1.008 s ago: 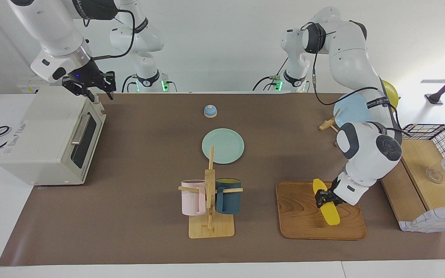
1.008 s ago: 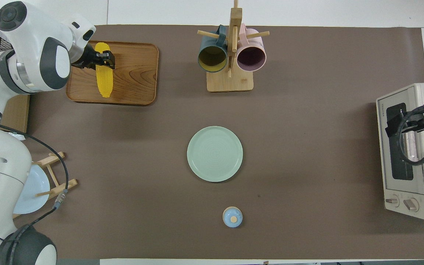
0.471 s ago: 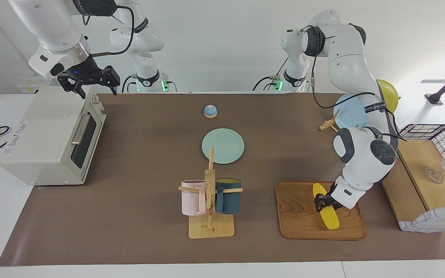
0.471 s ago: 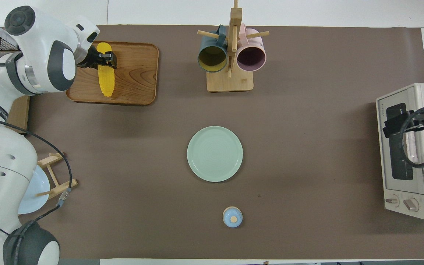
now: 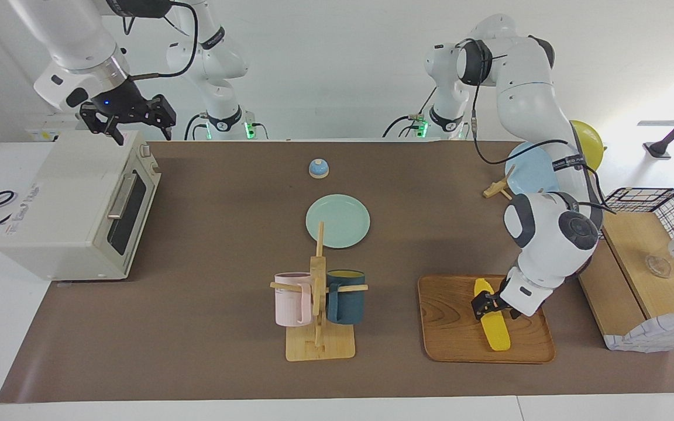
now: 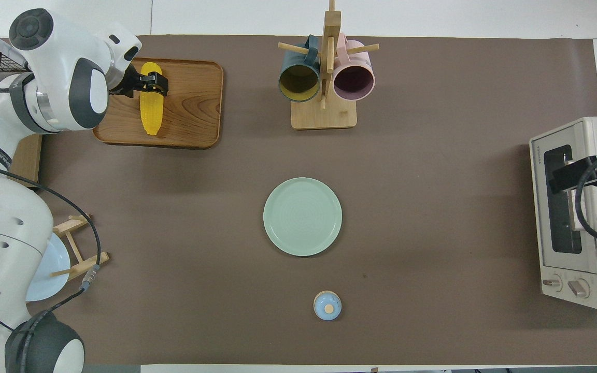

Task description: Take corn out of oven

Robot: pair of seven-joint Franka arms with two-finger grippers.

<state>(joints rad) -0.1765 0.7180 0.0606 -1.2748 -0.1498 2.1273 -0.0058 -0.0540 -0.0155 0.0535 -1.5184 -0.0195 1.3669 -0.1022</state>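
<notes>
The corn (image 5: 492, 316) lies on the wooden tray (image 5: 454, 327); the left gripper (image 5: 494, 306) straddles it, jaws apart. The right gripper (image 5: 135, 126) hovers over the closed oven (image 5: 68, 216), jaws apart.

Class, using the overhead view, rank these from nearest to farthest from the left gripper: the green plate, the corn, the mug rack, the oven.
1. corn, on the wooden tray, directly under the left gripper.
2. mug rack, mid-table, far from the robots.
3. green plate, at the table's centre.
4. oven, at the right arm's end.
</notes>
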